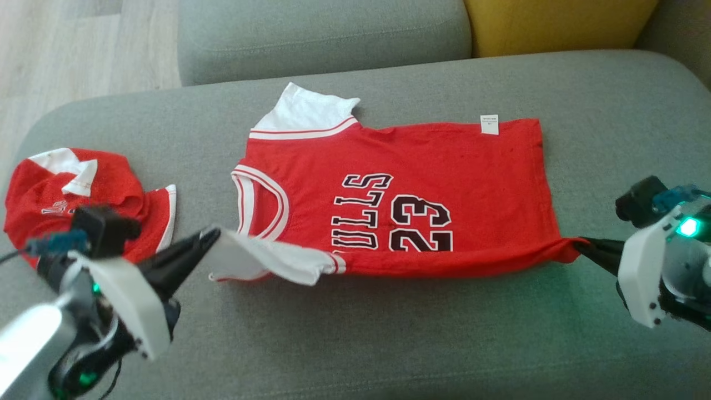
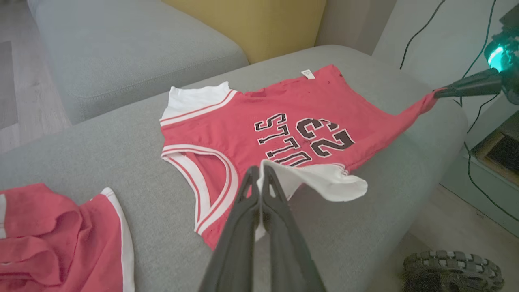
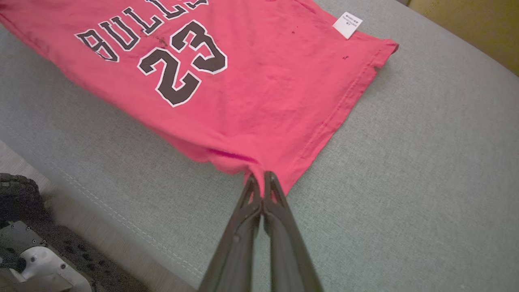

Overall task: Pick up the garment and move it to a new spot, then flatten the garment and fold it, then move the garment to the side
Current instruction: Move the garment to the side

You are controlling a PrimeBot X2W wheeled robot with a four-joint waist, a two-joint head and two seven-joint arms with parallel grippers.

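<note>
Fingers (image 2: 279, 219) of the left gripper (image 1: 214, 233) are clenching the jersey's white sleeve (image 1: 266, 258), while the right gripper (image 1: 583, 245) is pinching its near hem corner (image 1: 566, 244). The fold should go best if both arms are lifting evenly, with the near edge taut, and carrying it across to the far edge. The grey sofa seat (image 1: 389, 344), coarsely woven, is bearing the thin, soft red jersey (image 1: 400, 166), which is lying flat at its middle. A crumpled red garment (image 1: 72, 183) is sitting at the left. A small white label (image 1: 489, 124) is showing at the far hem.

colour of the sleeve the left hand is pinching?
White sleeve, red-striped where it joins the red jersey. Clearest in left wrist view.
</note>
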